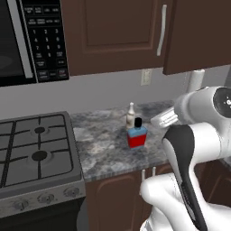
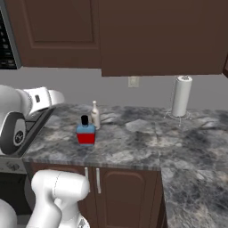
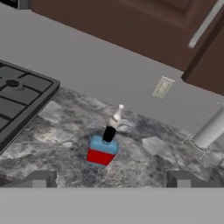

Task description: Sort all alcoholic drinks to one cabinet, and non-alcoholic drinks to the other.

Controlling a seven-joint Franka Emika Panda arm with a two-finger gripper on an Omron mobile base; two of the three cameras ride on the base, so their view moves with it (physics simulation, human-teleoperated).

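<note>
1. Left base view — the blue bottle (image 1: 137, 135) with red label and black cap stands upright on the grey marbled counter (image 1: 103, 149), right of the stove (image 1: 36, 153). The slim pale bottle (image 1: 131, 115) stands just behind it, slightly to its left, nearer the wall. Above, the dark brown wall cabinet (image 1: 113, 36) is closed, its silver bar handle (image 1: 161, 30) vertical; a microwave (image 1: 27, 40) hangs at far left. A wall outlet (image 1: 145, 77) sits below the cabinet.

2. Right base view — both bottles stand at the left part of the counter, the blue one nearer the front edge, the pale one just behind. A paper towel roll (image 2: 181, 95) stands upright well to the right, near the wall.

3. Hand view — the tool (image 3: 111, 178) is spread wide and holds nothing; its two fingertips (image 3: 41, 179) flank the lower edge. The blue bottle lies between and beyond them, apart from both, the pale bottle farther still.
</note>
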